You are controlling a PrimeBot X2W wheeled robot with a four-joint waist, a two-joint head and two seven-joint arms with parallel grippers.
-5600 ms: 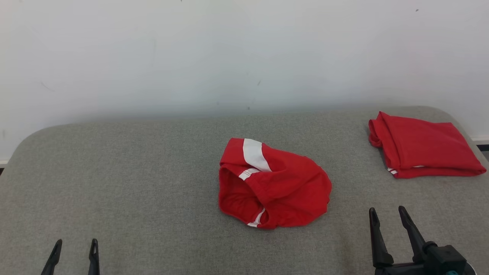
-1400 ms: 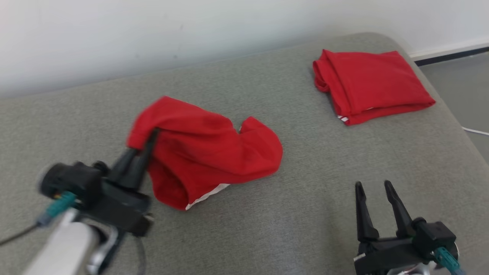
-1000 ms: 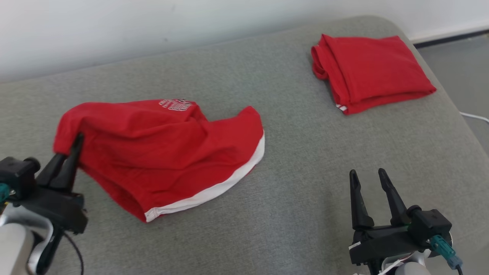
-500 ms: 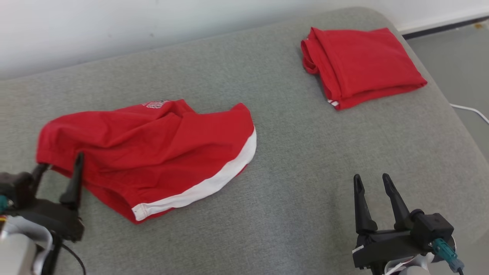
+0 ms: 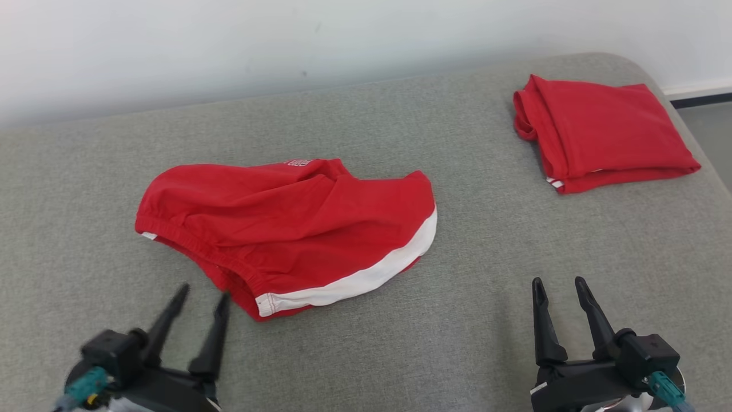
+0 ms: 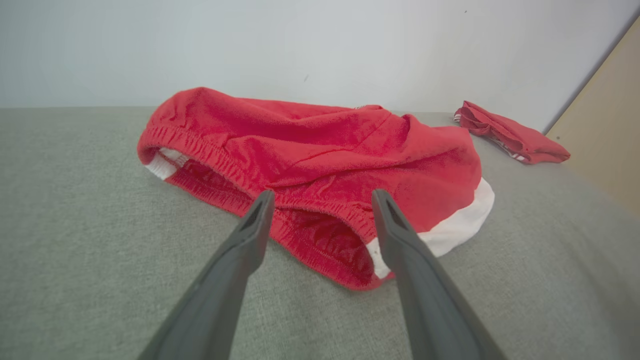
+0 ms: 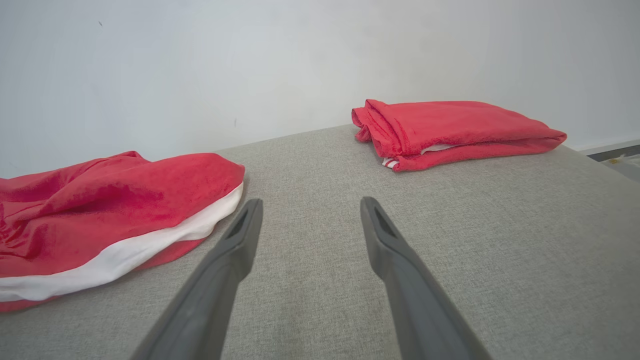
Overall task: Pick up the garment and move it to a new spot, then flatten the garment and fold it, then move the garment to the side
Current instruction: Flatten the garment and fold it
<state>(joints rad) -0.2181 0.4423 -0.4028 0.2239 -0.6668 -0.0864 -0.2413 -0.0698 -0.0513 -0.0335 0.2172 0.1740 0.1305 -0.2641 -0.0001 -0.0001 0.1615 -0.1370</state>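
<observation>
lower left, the left hand (image 5: 204, 290) has let go of the garment (image 5: 297, 223) and stands spread, like the right hand (image 5: 559, 280); relocation looks done, flattening next.

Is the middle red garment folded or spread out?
Spread but rumpled: the garment lies loose and wrinkled, waistband gaping, white hem showing.

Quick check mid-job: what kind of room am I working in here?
Probably a bare test room set up for folding practice rather than a home: a grey fabric-covered padded surface against a plain white wall, carrying loose red shorts and a folded red garment.
</observation>
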